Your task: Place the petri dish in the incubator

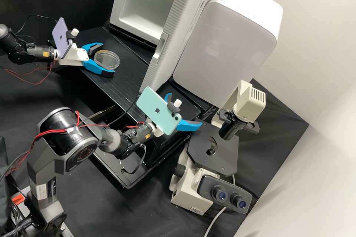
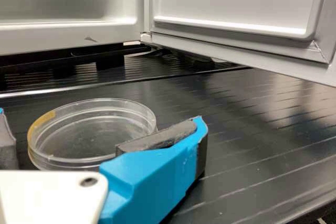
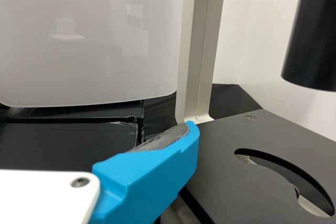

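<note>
Left pincer (image 1: 108, 59) gaping wide, flanking petri dish (image 2: 92, 132) | open incubator (image 1: 148, 3) standing just beyond | right pincer (image 1: 193, 124) hovering beside microscope (image 1: 222, 155), its opening impossible to tell

A plain white wall (image 1: 322, 44) is filling the frame's right side. Black cloth (image 1: 104, 207) is covering the lower left and upper left.

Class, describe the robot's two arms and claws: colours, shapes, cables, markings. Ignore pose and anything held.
The left arm and right arm are dark grey, with rounded joints, red wires and black cables. The left claw and right claw have white bodies and bright blue fingers with grey pads. A yellow label marks each wrist.
</note>
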